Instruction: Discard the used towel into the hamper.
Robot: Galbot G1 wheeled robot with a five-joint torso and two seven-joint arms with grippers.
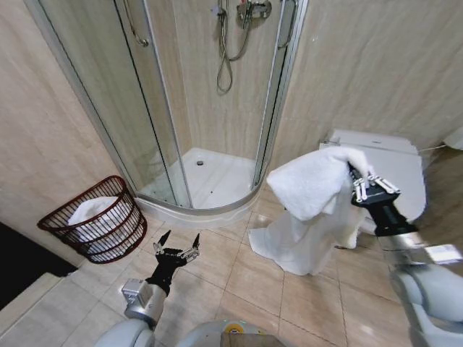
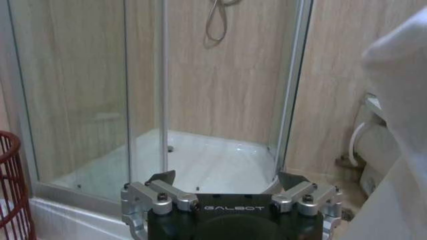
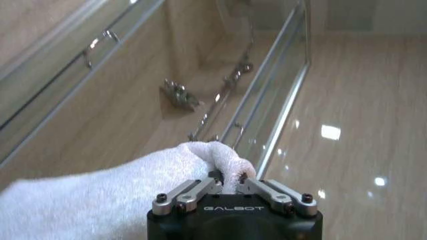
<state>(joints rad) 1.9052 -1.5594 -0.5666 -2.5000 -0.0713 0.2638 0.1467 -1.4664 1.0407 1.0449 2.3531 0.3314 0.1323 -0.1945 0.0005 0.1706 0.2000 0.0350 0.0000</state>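
The right gripper [image 1: 359, 189] is clamped on a fold of the white towel [image 1: 311, 210], holding it up in front of the toilet [image 1: 394, 155] so its long tail hangs down to the floor tiles. The hamper [image 1: 98, 217] stands well apart, across the robot on its left by the shower [image 1: 210, 101]. The left gripper [image 1: 177, 249], fingers spread and holding nothing, hovers nearer the hamper.
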